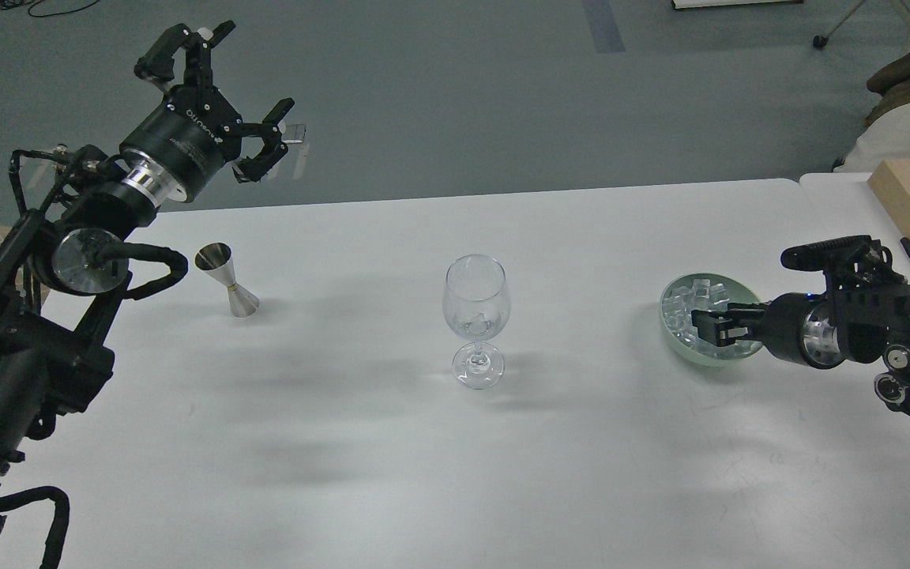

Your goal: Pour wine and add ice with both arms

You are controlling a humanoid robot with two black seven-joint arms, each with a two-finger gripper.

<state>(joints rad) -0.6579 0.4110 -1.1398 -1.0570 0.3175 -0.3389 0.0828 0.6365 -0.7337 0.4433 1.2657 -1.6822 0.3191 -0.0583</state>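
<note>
So nearest to us the white table (344, 474) is bare, and the first thing out is the wine glass (476, 320), standing upright about midway between our two sets of fingers, probably parked there so either arm can reach it. There may be a little clear liquid or an ice cube sitting low in the bowl of it, but honestly we can't say which. Over on our right, our right gripper (714, 325) is dipped into the pale green bowl (672, 296), fingertips right in among the ice (696, 304), which is heaped in clear cubes. The fingers look about half open, but it's dark there and we can't tell if a cube is actually pinched. Our guess is we're on the ice-picking step. Further back on the left, a steel jigger (227, 280) stands upright on the table, below and just in front of our left gripper (246, 107), which hangs high in the air with fingers spread wide, holding nothing. We can't see into the jigger, so whether any wine is left in it is anyone's guess.
</note>
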